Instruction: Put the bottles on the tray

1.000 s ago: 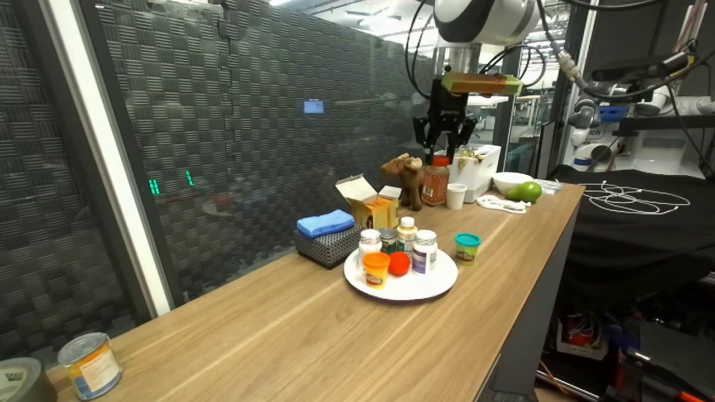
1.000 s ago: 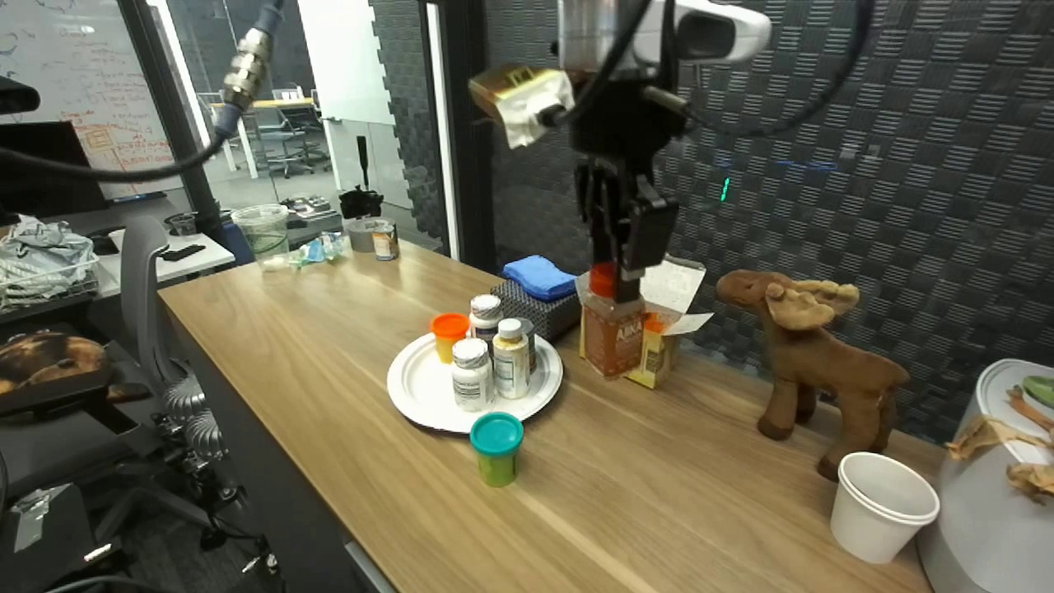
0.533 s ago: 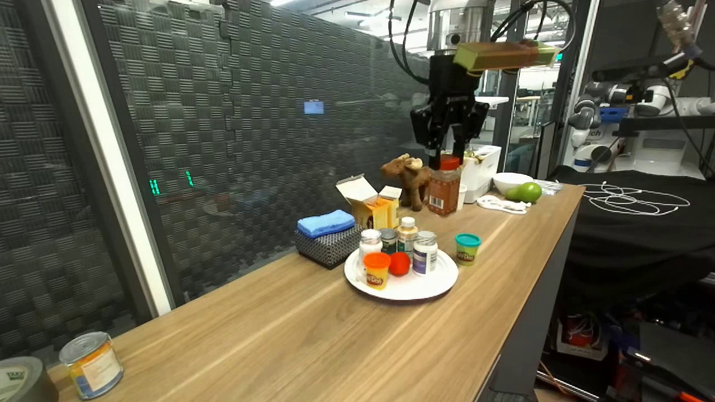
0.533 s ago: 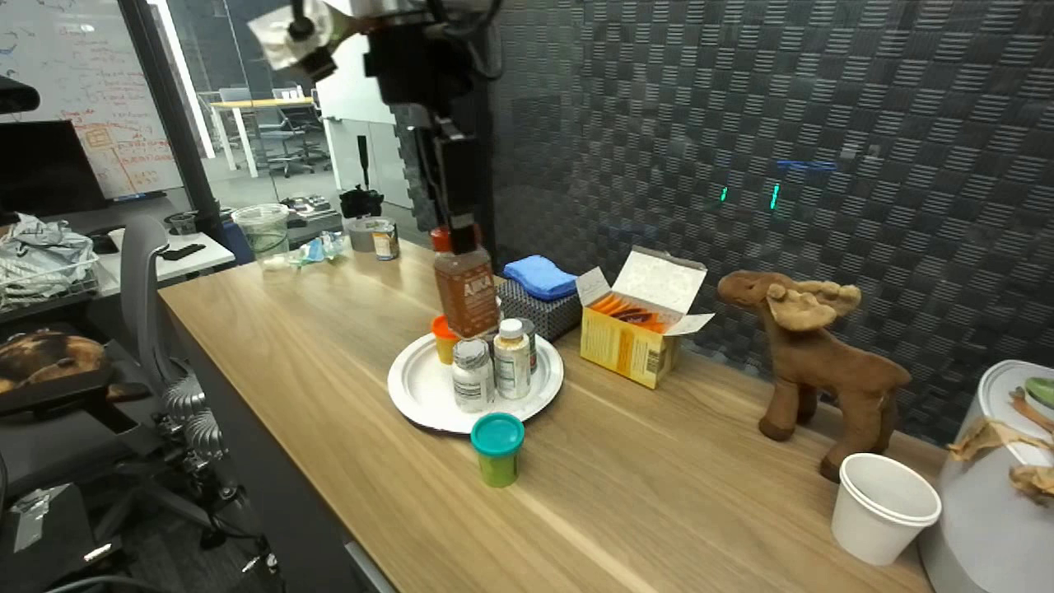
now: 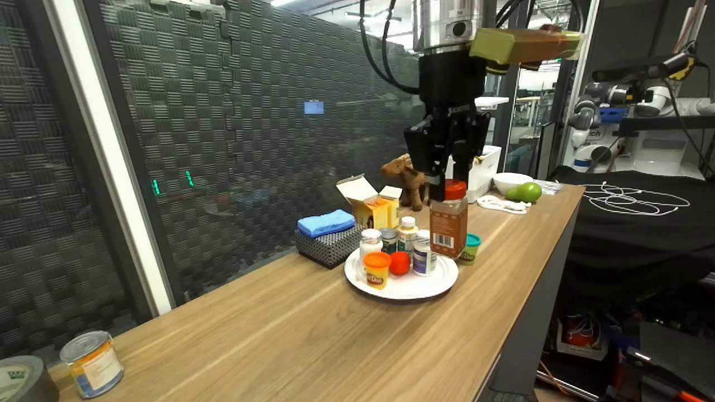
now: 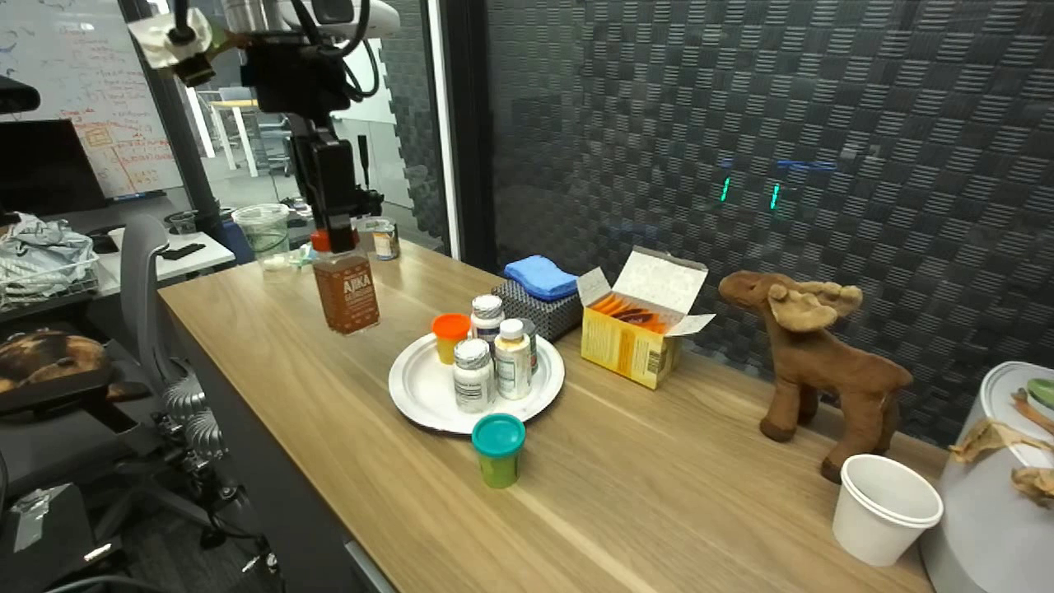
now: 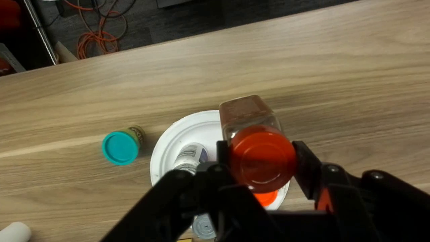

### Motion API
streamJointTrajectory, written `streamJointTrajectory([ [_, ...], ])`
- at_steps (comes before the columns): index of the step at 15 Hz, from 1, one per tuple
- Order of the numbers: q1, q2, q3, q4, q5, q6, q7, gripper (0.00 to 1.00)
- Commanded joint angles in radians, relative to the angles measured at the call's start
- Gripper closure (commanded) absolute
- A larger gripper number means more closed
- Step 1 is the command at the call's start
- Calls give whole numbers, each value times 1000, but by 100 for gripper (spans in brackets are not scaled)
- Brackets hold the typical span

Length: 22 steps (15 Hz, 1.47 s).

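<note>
While a grey tape roll and a tin can mark the left end of a wood-grain table, a folded blue cloth lies on a black, mesh-textured box beside a yellow carton (flaps up). The tray, round, white and rimmed, bears an orange-lidded tub, a smooth red sphere and the bottles, upright and bunched: three white-capped, one dark green. Next, the gripper has hold of a jar by its glossy red cap, jaws partly apart, a finger against either side. Squarish, see-through and rust-brown, the jar hangs nearly upright below the jaws, off the table and near the tray; whether directly over it cannot be told. At right: a teal-lidded tub and a white bowl.
</note>
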Motion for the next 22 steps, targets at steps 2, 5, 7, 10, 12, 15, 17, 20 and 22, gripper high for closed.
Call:
streamJointTrajectory([
  [2,-13,103,-17,56,14,9,-117,76],
  [5,-15,193,-31,83,26,56,-176,76],
  [7,-12,244,-33,103,33,91,-191,76],
  [10,-9,294,-36,138,22,116,-203,76],
  [12,-11,316,-40,160,27,120,-208,76],
  [15,-16,334,-45,172,45,121,-221,76],
  [17,-19,340,-50,174,56,125,-226,76],
  [20,-20,349,-67,178,32,151,-195,76],
  [22,-21,359,-77,179,32,164,-193,76],
])
